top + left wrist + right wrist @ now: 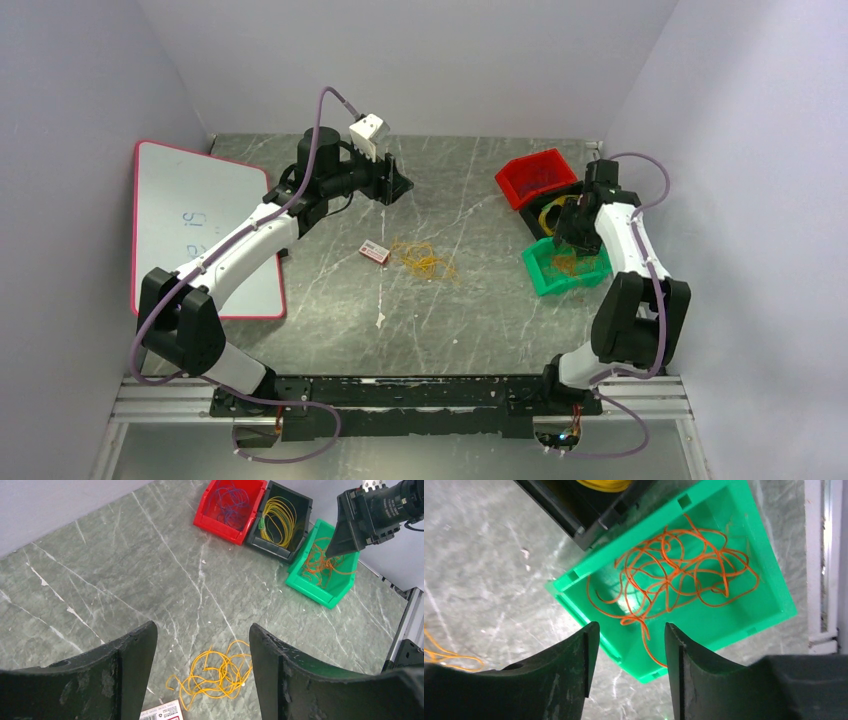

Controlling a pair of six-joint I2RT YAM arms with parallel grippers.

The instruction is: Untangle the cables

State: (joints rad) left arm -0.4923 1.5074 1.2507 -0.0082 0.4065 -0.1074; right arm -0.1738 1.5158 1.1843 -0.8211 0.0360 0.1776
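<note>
Across the grey bench (480,310) I read this as a sorting job part done: three bins hold separated strands and one knot waits in the open. A whiteboard (200,230) lies flat at the left edge, out of play.

My right gripper (631,627) hangs directly over the green bin (724,625), its jaws apart with nothing pinched between them. I judge it is at the pick-up start of a cycle. My left gripper (202,645) is raised over the far middle of the bench, jaws wide and empty, looking down at the knot.

The green bin holds a loose heap of orange cables (669,575), with one end trailing toward its near wall. Just beside it, the black bin (267,550) holds coiled yellow cables (280,520). Next along, the red bin (220,532) holds thin blue cables (232,502).

The loose tangle (220,672) of yellow-orange strands lies mid-bench, well apart from the bins. The next move calls for my right gripper to come down on the orange cables in the green bin and pinch them while the other stays still. A small box lies just beside the tangle, and I must not snag it.
</note>
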